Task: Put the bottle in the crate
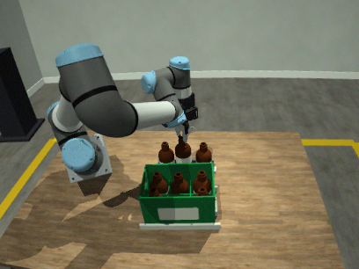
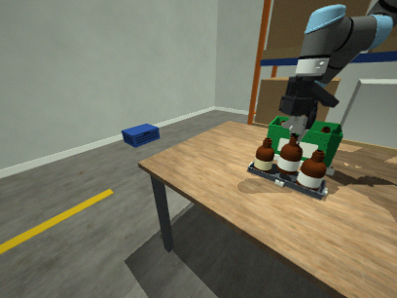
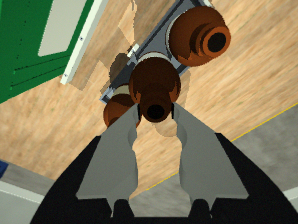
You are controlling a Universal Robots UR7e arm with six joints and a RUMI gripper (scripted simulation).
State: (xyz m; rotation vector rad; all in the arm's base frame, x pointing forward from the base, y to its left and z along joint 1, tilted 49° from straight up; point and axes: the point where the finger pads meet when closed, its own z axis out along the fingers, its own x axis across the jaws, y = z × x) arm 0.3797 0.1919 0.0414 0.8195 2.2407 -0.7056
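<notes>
My gripper (image 1: 183, 135) (image 2: 295, 138) (image 3: 155, 104) is shut on the neck of the middle brown bottle (image 1: 183, 150) (image 2: 290, 156) (image 3: 155, 82). That bottle is upright and looks raised slightly above the dark tray (image 2: 265, 175) (image 3: 150, 43). Two more brown bottles stand on the tray: one (image 1: 166, 156) (image 2: 312, 168) (image 3: 192, 42) on one side, one with a cream label (image 1: 203, 154) (image 2: 265, 154) (image 3: 116, 111) on the other. The green crate (image 1: 149, 212) (image 2: 333, 147) (image 3: 25, 60) holds several brown bottles. Its near middle slot shows no bottle in the top view; its floor is hidden.
White strips (image 1: 179, 227) (image 3: 82, 45) lie along the crate's sides. The crate stands close beside the tray, its walls rising around the bottles. The robot base (image 1: 103, 160) is at the table's left in the top view. A blue box (image 2: 141, 135) lies on the floor.
</notes>
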